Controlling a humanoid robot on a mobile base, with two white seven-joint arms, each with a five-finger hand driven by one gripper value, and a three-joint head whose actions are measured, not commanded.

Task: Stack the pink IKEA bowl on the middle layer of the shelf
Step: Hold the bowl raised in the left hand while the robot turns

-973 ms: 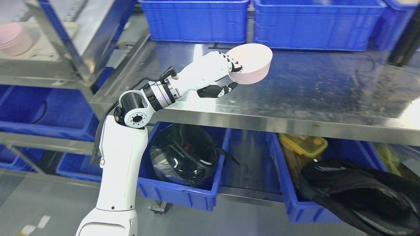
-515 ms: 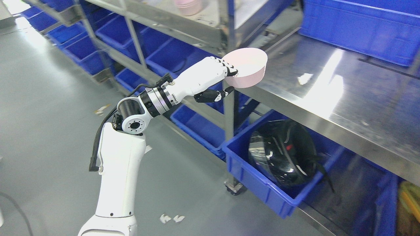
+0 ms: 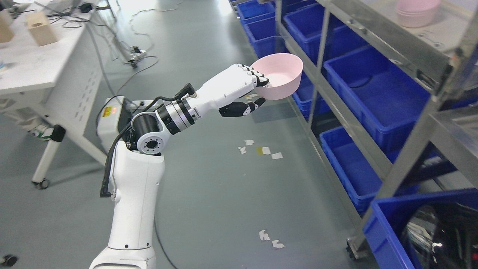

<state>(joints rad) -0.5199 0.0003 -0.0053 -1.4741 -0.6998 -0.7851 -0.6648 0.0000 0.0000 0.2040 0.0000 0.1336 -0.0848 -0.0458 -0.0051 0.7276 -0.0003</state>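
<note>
You're looking at a pale pink bowl (image 3: 279, 79) in a white left hand (image 3: 244, 87) with black fingertips and a black thumb. Right of the bowl, a silver metal shelf (image 3: 388, 45) carries plain blue bins (image 3: 377, 87) and stacked pink bowls (image 3: 416, 12). The floor (image 3: 209, 186) is grey-green.

No legible text; orange display on white box (image 3: 112, 116) behind arm, unreadable.

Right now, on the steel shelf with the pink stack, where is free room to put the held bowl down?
The left hand holds the pink bowl over the floor. On the shelf layer, bare surface shows left of and in front of the pink bowl stack, toward the front rail. Below, blue bins fill the layers.
</note>
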